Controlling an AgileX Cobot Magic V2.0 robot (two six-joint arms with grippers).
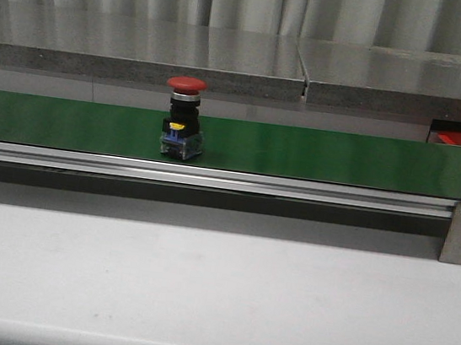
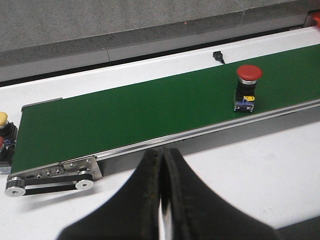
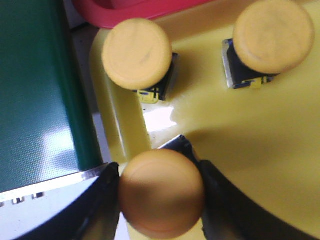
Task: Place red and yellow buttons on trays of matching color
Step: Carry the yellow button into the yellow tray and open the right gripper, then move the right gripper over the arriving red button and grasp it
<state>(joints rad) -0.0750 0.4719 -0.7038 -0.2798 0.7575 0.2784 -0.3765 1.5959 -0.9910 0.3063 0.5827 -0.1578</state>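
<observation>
Right tool grips a yellow button over the yellow tray, beside two placed ones, for matching deposit. Left tool closed, empty. Red button stands on belt.

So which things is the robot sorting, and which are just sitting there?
For the job:
red button
four yellow buttons, one in the right hand
yellow tray
red tray

Just there:
green belt
white table
grey ledge
</observation>
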